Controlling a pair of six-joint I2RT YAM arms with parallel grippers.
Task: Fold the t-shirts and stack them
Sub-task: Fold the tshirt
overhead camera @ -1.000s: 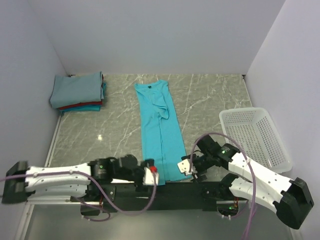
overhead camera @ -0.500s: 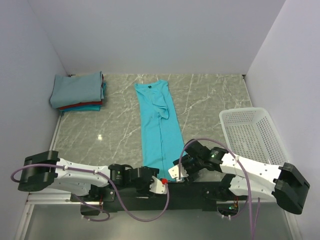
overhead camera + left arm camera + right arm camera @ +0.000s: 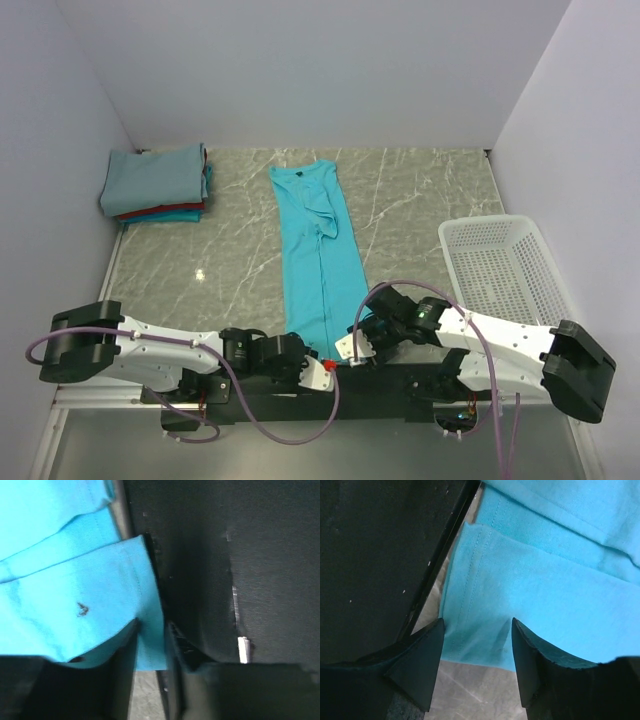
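The turquoise t-shirt (image 3: pixel 315 250) lies folded into a long strip down the middle of the table, collar at the far end. Both grippers are at its near hem. My left gripper (image 3: pixel 326 366) stands at the hem's left corner. In the left wrist view (image 3: pixel 151 645) its jaws are a narrow gap apart, with a flat strip of the shirt (image 3: pixel 75 590) between them. My right gripper (image 3: pixel 352 350) is open over the hem's right corner (image 3: pixel 477 645), its fingers astride the shirt (image 3: pixel 545 580). The folded grey-blue, red and teal t-shirts (image 3: pixel 155 182) are stacked at the far left.
A white mesh basket (image 3: pixel 512 275) stands at the right edge of the table. The black base bar (image 3: pixel 210 555) of the arms runs right in front of the shirt's hem; it also shows in the right wrist view (image 3: pixel 375 545). White walls close in the table.
Both grippers have moved down at the shirt's near hem. The left gripper has also turned. The shirt has not moved.
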